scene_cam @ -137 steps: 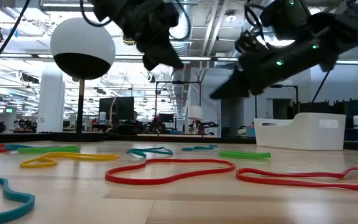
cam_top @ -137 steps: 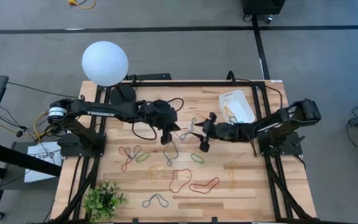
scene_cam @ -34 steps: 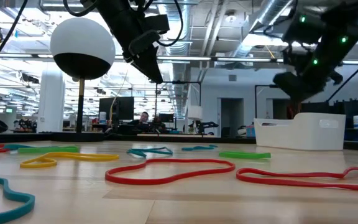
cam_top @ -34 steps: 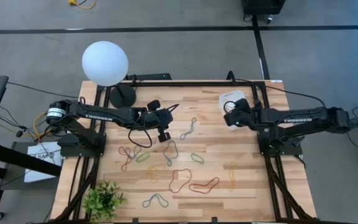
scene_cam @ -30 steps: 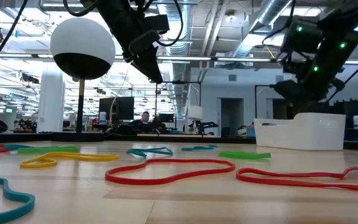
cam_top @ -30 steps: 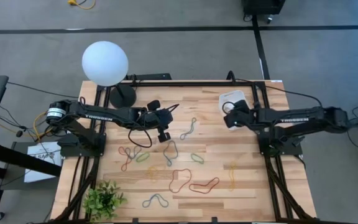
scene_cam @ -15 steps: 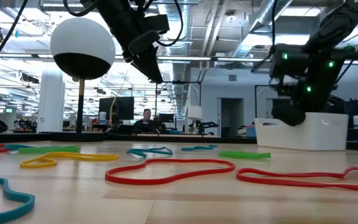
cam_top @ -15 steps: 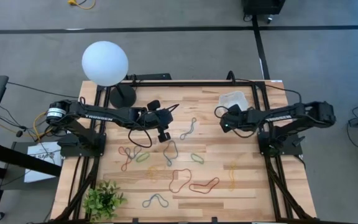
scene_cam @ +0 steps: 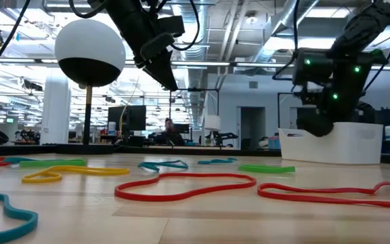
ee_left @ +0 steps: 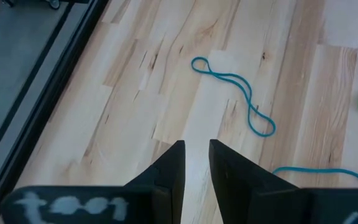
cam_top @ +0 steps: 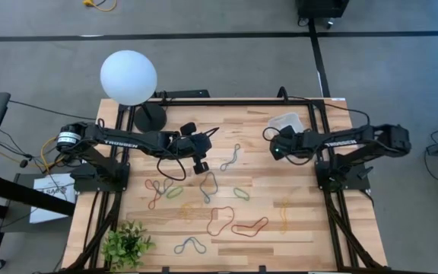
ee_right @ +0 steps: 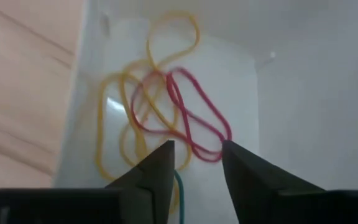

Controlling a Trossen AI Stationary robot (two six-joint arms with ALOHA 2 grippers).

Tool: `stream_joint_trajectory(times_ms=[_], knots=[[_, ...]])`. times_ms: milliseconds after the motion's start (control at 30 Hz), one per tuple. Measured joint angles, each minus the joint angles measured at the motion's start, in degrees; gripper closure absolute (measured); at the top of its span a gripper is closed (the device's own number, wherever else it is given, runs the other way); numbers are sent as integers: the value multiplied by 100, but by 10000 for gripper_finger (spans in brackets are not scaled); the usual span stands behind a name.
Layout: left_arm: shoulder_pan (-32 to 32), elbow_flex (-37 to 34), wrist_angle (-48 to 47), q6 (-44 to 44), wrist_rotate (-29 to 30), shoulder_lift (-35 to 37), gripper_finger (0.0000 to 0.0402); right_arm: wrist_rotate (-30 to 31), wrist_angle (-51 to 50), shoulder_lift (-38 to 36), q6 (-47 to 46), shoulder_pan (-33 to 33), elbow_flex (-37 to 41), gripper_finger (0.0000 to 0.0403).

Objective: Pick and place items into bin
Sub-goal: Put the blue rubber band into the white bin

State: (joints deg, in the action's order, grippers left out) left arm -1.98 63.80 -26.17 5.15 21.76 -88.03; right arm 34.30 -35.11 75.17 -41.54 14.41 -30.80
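Observation:
The white bin (cam_top: 286,119) stands at the table's far right and holds yellow bands (ee_right: 114,124) and a red band (ee_right: 194,115). My right gripper (ee_right: 197,146) hangs open just over the bin (ee_right: 291,112); a green strand (ee_right: 180,186) shows low between its fingers, and I cannot tell whether it touches them. In the high view this gripper (cam_top: 274,150) is at the bin's near left corner. Several bands lie flat on the wood, among them a grey-blue one (cam_top: 230,157) and a red one (cam_top: 249,226). My left gripper (cam_top: 200,166) hovers mid-table, slightly open with nothing in it (ee_left: 196,144).
A white globe lamp (cam_top: 128,76) stands at the far left corner on its dark base (cam_top: 149,116). A small green plant (cam_top: 126,245) sits at the near left edge. Black cables (cam_top: 175,158) loop beside the left arm. Bare wood lies near the front right.
My right gripper has sunk toward the bin and tipped more steeply downward, while its arm has folded back toward the table's right edge. The bin, partly covered by the arm a second ago, is still partly hidden in the high view.

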Motion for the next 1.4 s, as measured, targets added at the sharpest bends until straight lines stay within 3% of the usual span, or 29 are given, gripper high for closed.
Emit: stream_joint_trajectory(times_ms=[267, 533, 733, 967, 1133, 1300, 1400], knots=[[0, -1, -17, -10, 0, 99, 339, -146, -136, -597, 987, -65, -775, 269], [15, -1, -617, 0, -90, 915, 339, -453, 386, -1169, 1941, -571, -1290, 284], [15, -1, -1853, 79, -99, 1771, 339, -567, 907, -948, 2644, -1084, -1290, 284], [41, -36, -3475, 95, -398, 2783, 339, -1474, 2015, -95, 3489, -1467, -1282, 284], [210, -706, -2967, 326, -484, 3709, 339, -1977, 3037, 630, 4225, -1569, -1293, 284], [455, -1951, -1868, 684, -652, 4537, 339, -3145, 3824, 1301, 4894, -1494, -1281, 284], [543, -2623, -1266, 880, -657, 4829, 339, -3366, 4298, 1721, 5061, -1405, -1284, 284]])
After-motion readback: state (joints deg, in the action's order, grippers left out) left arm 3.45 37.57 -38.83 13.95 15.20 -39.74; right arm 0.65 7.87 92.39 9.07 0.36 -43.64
